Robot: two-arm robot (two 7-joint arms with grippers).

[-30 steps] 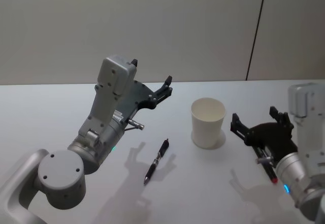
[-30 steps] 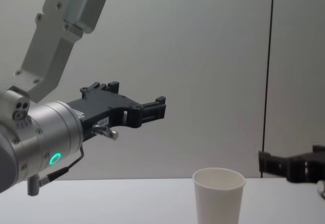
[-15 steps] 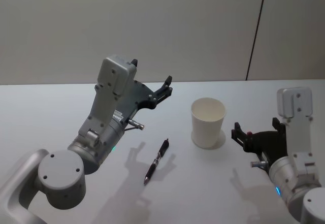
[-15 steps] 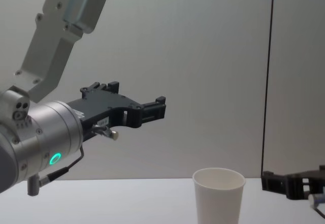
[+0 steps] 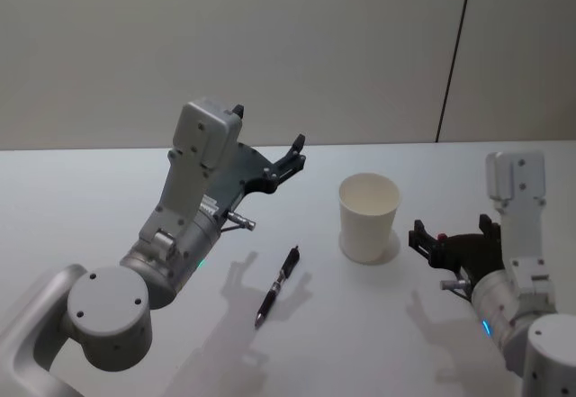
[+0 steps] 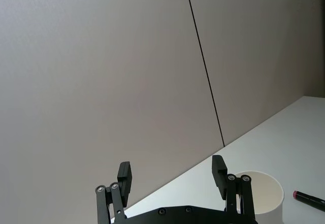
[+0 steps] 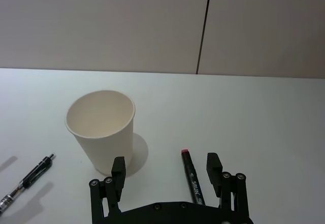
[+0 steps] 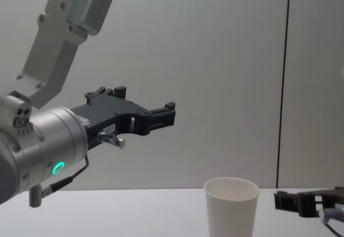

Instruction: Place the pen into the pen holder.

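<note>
The pen holder, a white paper cup (image 5: 369,217) (image 7: 101,127) (image 8: 231,207) (image 6: 261,191), stands upright and empty on the white table. A black click pen (image 5: 277,286) (image 7: 25,183) lies flat on the table to the cup's near left, touched by nothing. A second pen, a black marker with a red end (image 7: 192,177) (image 6: 310,197), lies to the right of the cup. My right gripper (image 5: 450,235) (image 7: 166,164) (image 8: 303,200) hovers low over it, open, the marker running between its fingers. My left gripper (image 5: 267,127) (image 6: 171,167) (image 8: 145,100) is open and raised high, left of the cup.
The white table (image 5: 90,199) runs back to a plain grey wall with a dark vertical seam (image 5: 454,55). The left arm's large body (image 5: 171,235) stands over the table's near left. Bare table lies between the click pen and the cup.
My right gripper has sunk lower toward the table beside the cup and drawn slightly nearer. The left arm, the cup and the click pen have not moved.
</note>
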